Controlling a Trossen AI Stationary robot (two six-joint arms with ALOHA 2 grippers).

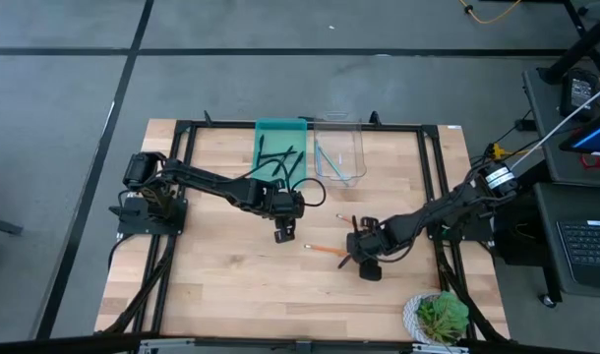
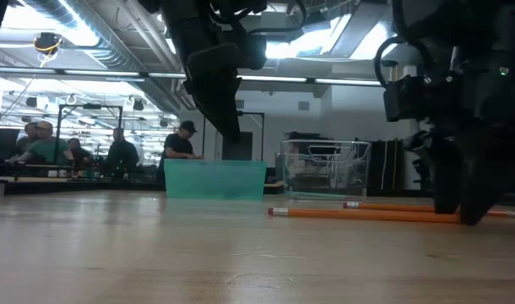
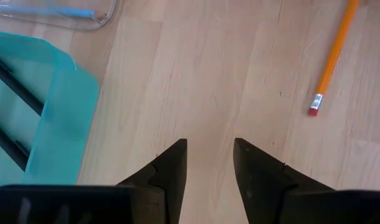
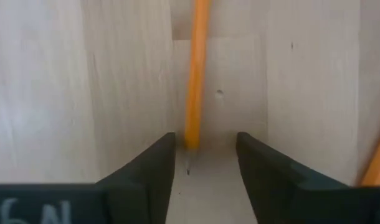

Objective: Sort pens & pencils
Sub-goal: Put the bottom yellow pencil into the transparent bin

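Two orange pencils lie flat on the wood: one right by my right gripper, and a second a little farther back. My right gripper is open and low at the table. Its fingers stand on either side of the near pencil's end, and I see no clear touch. My left gripper is open and hangs above bare wood, near the teal tray. The black pens lie in the teal tray. The light-blue pencils lie in the clear bin.
The tray and the clear bin stand side by side at the table's far edge. A potted plant sits at the near right corner. Bare wood stretches across the near left of the table. People sit in the room behind.
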